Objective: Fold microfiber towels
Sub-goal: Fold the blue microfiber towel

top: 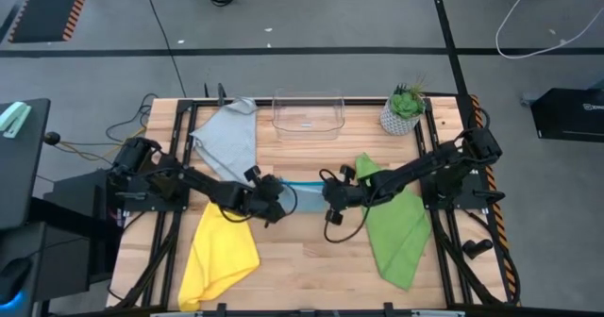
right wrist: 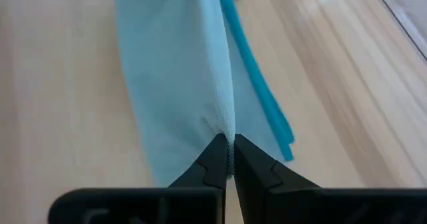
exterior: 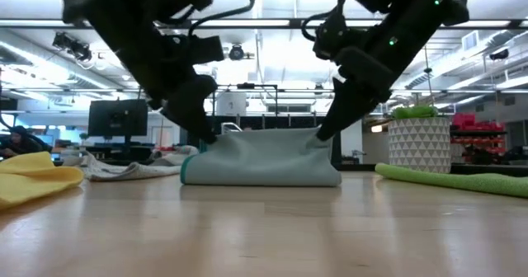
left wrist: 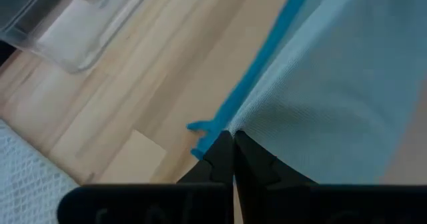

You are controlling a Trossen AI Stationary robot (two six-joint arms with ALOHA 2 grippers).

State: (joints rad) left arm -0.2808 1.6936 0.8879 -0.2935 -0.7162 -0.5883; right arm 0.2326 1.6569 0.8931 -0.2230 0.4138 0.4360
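Observation:
The light blue towel lies in the middle of the table between my two grippers, raised into a low ridge with its lower part on the wood. My left gripper is shut on its left end and my right gripper is shut on its right end. The grey towel lies spread at the far left. The yellow towel lies crumpled at the near left. The green towel lies at the right. My left gripper pinches the light blue towel's left end at a raised fold between its two fingertips, slanting down from the table's left. The cloth runs up to the fingers; its bright blue hem lies on the table. My right gripper pinches the towel's right end at a raised fold between its two fingertips, slanting down from the table's right. The cloth stands as a ridge between the grippers, and its hem rests on the wood.
A clear plastic bin stands at the far middle of the table. A small potted plant in a white pot stands at the far right. Bare wood lies along the near edge between the yellow and green towels.

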